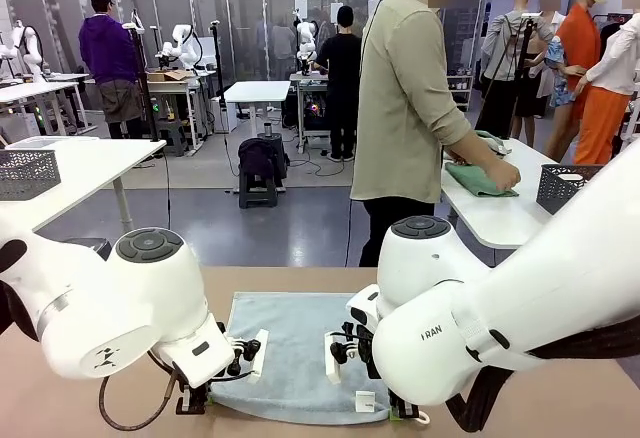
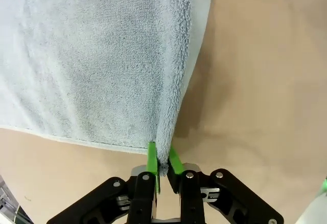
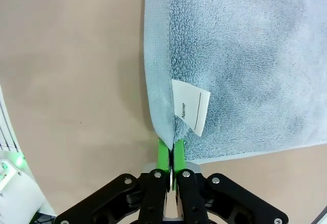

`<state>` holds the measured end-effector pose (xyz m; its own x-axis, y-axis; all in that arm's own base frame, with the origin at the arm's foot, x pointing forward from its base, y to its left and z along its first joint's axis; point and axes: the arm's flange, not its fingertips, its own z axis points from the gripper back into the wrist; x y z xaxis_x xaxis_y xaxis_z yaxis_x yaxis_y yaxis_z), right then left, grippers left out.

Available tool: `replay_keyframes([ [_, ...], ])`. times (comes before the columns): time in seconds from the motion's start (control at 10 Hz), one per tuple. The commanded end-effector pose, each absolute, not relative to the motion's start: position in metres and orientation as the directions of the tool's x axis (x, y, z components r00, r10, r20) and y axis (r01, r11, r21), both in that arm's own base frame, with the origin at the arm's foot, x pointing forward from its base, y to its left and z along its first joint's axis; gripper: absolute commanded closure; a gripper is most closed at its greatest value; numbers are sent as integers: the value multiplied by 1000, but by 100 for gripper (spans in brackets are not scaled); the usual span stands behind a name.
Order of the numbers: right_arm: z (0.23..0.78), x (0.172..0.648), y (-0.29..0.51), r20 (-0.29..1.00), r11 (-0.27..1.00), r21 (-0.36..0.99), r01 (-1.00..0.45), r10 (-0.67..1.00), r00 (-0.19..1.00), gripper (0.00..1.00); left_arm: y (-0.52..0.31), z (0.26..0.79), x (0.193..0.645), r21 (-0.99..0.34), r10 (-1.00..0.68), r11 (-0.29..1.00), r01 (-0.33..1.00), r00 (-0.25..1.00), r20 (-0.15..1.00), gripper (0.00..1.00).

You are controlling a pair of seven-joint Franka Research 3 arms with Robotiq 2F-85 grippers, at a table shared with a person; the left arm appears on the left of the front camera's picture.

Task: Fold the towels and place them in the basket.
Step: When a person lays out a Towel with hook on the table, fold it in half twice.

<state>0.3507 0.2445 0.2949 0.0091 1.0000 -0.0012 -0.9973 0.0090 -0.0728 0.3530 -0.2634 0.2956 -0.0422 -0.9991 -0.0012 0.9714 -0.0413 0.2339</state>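
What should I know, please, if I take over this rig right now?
Left pincer: shut on one near corner of the blue-grey towel.
Right pincer: shut on the other near corner, by the white label.
The towel lies spread on the tan table, unfolded.
Green towel: under a person's hands on the white table beyond, beside a mesh basket.
Done: both corners gripped. Left: folding, then basketing.

Lab hall, rows of white worktables [image 1: 258,91]
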Motion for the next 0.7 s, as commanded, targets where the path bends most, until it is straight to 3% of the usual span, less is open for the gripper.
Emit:
replay_keyframes([
  [0.0,296,336,242,-17,23,-75,-997,1000,24,100,-254,303,329,248,-999,-49,967,-48,-8,100],
  [0.6,354,333,244,-62,15,-116,-993,998,22,100,-243,361,323,281,-999,-6,960,3,-34,100],
])
